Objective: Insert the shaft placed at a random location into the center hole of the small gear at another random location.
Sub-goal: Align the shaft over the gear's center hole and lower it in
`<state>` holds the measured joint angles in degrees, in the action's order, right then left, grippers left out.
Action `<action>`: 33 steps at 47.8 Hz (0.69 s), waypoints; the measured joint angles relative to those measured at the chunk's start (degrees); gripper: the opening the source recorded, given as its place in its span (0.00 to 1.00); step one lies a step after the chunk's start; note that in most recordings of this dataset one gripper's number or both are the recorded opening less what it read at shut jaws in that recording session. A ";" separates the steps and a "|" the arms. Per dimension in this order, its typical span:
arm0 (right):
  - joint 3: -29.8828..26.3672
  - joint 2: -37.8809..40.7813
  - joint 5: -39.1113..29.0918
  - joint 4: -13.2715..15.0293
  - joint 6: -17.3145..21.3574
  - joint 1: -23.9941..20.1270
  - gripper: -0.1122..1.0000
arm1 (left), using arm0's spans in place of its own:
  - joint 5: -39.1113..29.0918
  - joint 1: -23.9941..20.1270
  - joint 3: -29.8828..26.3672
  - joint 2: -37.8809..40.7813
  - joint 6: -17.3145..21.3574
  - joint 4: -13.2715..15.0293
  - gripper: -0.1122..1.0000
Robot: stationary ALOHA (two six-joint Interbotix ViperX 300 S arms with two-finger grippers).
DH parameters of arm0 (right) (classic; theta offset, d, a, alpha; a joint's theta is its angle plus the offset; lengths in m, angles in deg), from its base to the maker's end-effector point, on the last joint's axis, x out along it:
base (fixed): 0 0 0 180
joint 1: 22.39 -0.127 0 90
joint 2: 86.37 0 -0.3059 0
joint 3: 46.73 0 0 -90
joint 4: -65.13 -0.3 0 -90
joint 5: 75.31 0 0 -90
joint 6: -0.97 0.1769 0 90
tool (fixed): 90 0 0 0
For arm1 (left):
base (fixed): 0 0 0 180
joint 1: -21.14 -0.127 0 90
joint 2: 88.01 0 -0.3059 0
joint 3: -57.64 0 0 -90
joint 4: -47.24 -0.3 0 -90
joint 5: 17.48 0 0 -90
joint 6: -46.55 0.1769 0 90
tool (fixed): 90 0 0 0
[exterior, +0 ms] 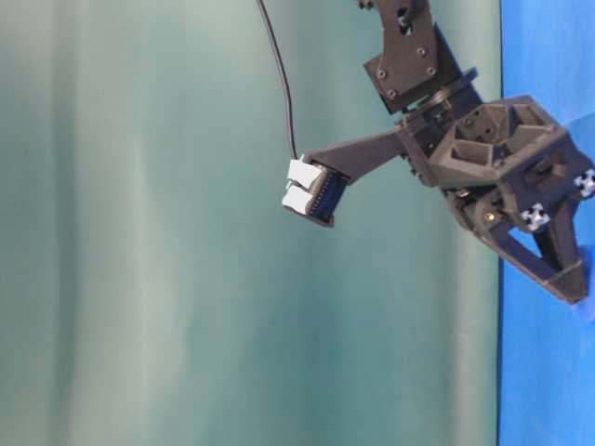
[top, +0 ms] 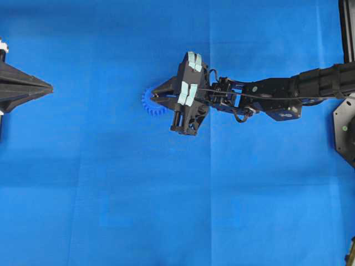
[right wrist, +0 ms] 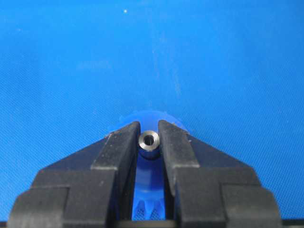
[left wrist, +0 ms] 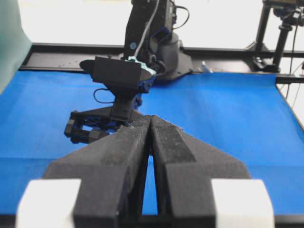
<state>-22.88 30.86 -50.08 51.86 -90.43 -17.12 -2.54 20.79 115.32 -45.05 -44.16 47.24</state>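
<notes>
The small gear (top: 148,103), bright blue with teeth round its rim, lies on the blue mat left of centre. My right gripper (top: 157,100) reaches over it from the right. In the right wrist view this gripper (right wrist: 149,137) is shut on the shaft (right wrist: 149,141), a short silvery pin with a bored end, held upright over the middle of the gear (right wrist: 148,116). The center hole is hidden under the shaft and fingers. My left gripper (top: 50,87) rests at the left edge, far from the gear, its fingertips (left wrist: 142,124) pressed together on nothing.
A blue mat (top: 177,210) covers the table. A black frame rail (left wrist: 228,50) runs along the far edge. The right arm's base plate (top: 345,130) sits at the right edge. A teal backdrop (exterior: 139,232) fills the table-level view.
</notes>
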 measured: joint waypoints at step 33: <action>-0.26 0.00 -2.20 0.00 0.18 -0.26 0.37 | 0.00 0.00 0.00 0.00 0.09 0.00 0.10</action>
<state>-23.15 30.86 -52.28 51.86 -90.26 -17.38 -2.54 20.79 115.32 -45.05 -44.07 47.24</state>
